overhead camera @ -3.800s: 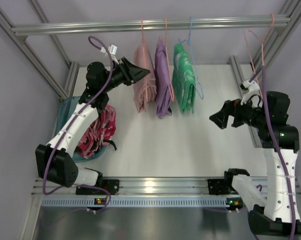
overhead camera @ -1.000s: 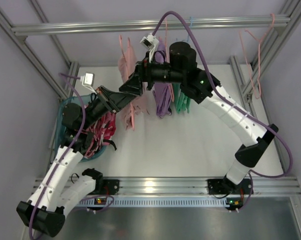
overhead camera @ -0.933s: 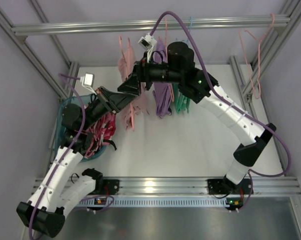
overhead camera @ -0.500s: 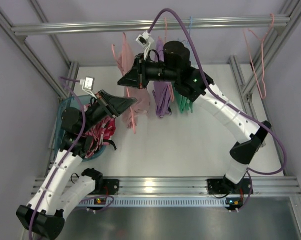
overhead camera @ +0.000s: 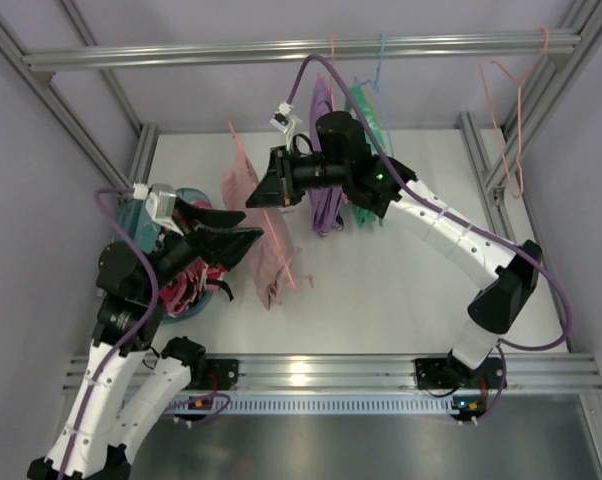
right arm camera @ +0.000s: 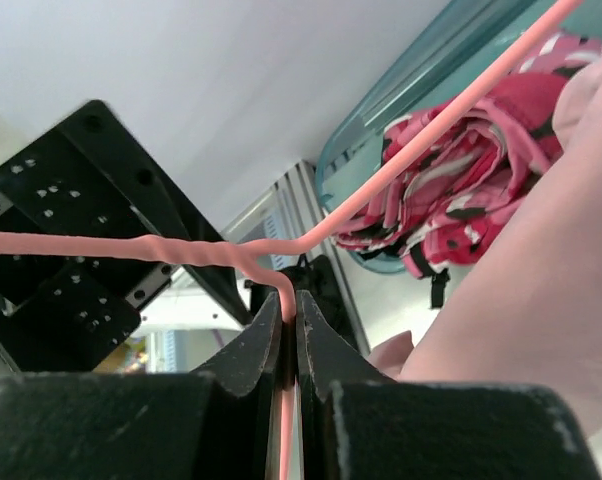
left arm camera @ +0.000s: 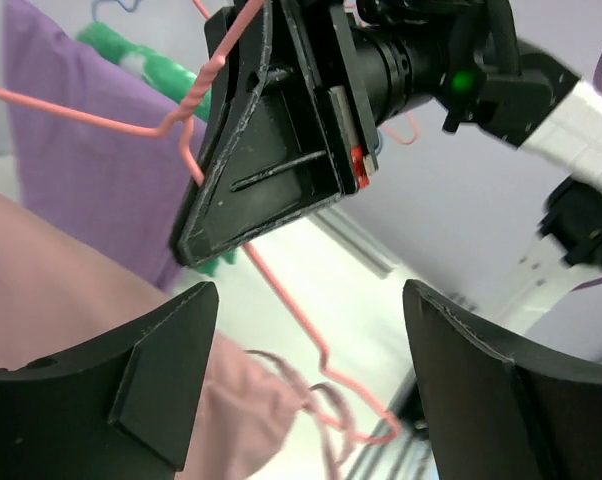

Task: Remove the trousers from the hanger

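Pinching the hanger (right arm camera: 196,250) at its twisted neck with right fingers (right arm camera: 249,352), holding left fingers (left arm camera: 153,372) wide open beside the trousers (overhead camera: 273,270), probably not touching.

trousers (overhead camera: 269,262): pale dusty-pink, soft, plain; hung crumpled from hanger (right arm camera: 186,249), lower end bunched.
hanger: thin salmon-pink wire, twisted neck; was tilted, trousers draped on it.

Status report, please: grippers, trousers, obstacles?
Right gripper shut on the hanger. Left gripper open, beside the trousers. Trousers not yet off the hanger. Purple garment hangs close by.
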Action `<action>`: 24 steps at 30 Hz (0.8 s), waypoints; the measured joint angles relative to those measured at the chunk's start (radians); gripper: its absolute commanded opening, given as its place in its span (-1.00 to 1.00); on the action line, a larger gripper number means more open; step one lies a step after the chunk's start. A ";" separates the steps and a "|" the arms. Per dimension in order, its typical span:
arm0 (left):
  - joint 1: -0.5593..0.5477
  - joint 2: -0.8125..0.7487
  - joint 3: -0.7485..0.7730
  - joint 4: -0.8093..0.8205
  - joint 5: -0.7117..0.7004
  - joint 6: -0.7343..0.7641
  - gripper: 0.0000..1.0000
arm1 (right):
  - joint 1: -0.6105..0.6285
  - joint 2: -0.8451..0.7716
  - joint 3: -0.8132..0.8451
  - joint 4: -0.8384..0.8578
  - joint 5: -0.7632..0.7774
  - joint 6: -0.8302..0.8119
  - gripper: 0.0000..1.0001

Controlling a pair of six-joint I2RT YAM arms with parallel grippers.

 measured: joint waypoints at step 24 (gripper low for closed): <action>-0.001 0.016 -0.032 -0.388 0.120 0.866 0.96 | -0.159 -0.095 -0.067 0.045 -0.039 0.257 -1.00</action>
